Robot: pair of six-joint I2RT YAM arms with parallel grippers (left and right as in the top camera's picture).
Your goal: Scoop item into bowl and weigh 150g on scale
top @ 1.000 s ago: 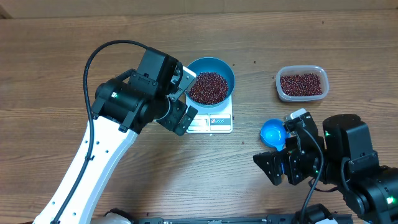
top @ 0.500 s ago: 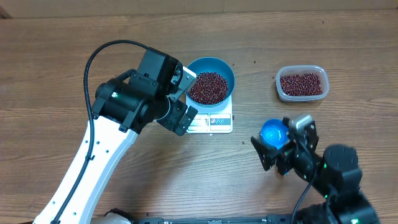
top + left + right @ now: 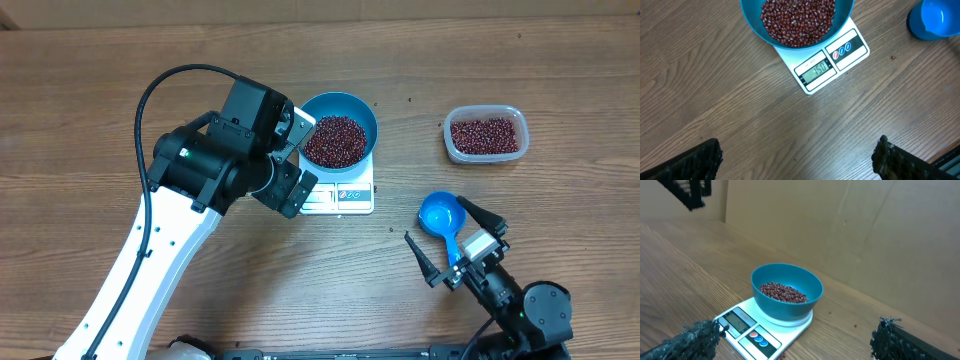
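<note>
Beans in bowl on scale, upper centre of overhead (display looks approx 150). L gripper & R gripper both spread, empty. Risk: L gripper, just left of bowl, clips rim, spills.

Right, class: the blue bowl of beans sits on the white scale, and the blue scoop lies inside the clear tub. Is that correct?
Not quite. The scoop is not inside the tub; the overhead view shows it lying on the table, apart from the tub. The rest stands: the bowl of beans does sit on the scale.
</note>
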